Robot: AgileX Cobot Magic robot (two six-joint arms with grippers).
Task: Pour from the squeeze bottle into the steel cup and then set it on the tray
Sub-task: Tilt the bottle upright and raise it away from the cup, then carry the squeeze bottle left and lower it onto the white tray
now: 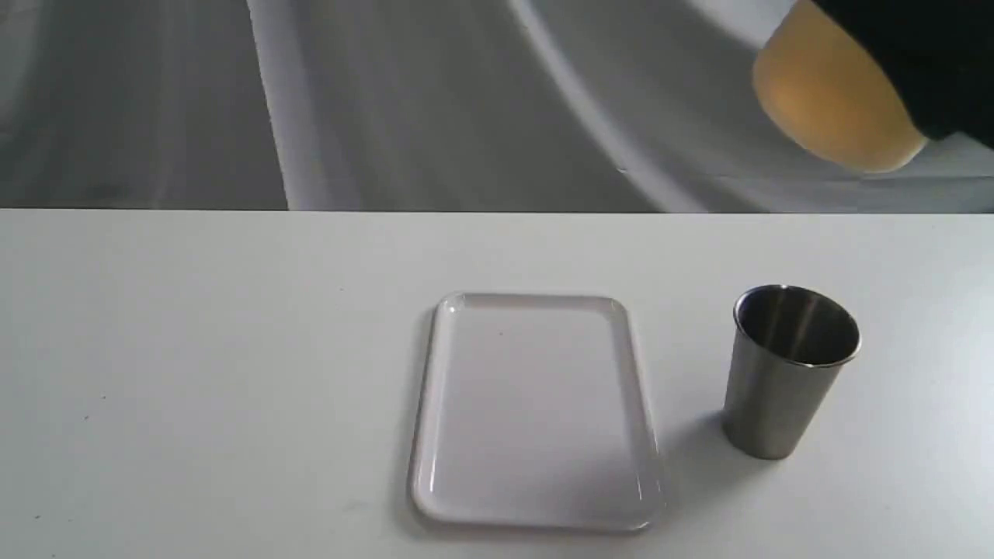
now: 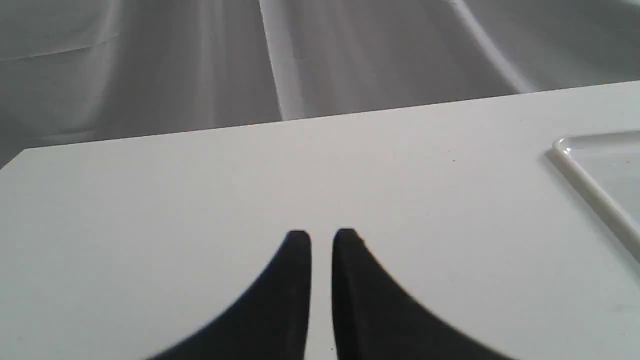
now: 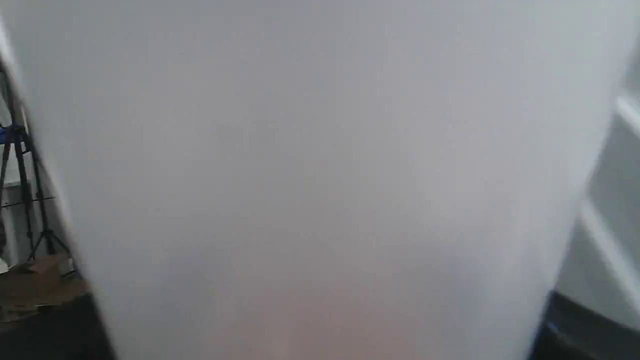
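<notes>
The squeeze bottle [image 1: 831, 101] hangs high at the back right, above the steel cup [image 1: 784, 388]. Only its amber-filled base shows, tilted toward the left; the nozzle and cap are out of view. My right gripper [image 1: 920, 66] is a dark mass wrapped around the bottle and shut on it. The whitish bottle wall [image 3: 320, 175] fills the right wrist view between the dark fingers. The cup stands upright on the table, just right of the white tray [image 1: 423, 435]. The tray lies flat with nothing on it. My left gripper [image 2: 321, 240] hovers low over bare table, shut on nothing, with the tray's corner [image 2: 590, 190] off to one side.
The white table [image 1: 194, 373] ends at a far edge backed by a grey draped cloth [image 1: 388, 101]. A tripod [image 3: 25, 200] and a brown box [image 3: 40, 280] show past the bottle in the right wrist view.
</notes>
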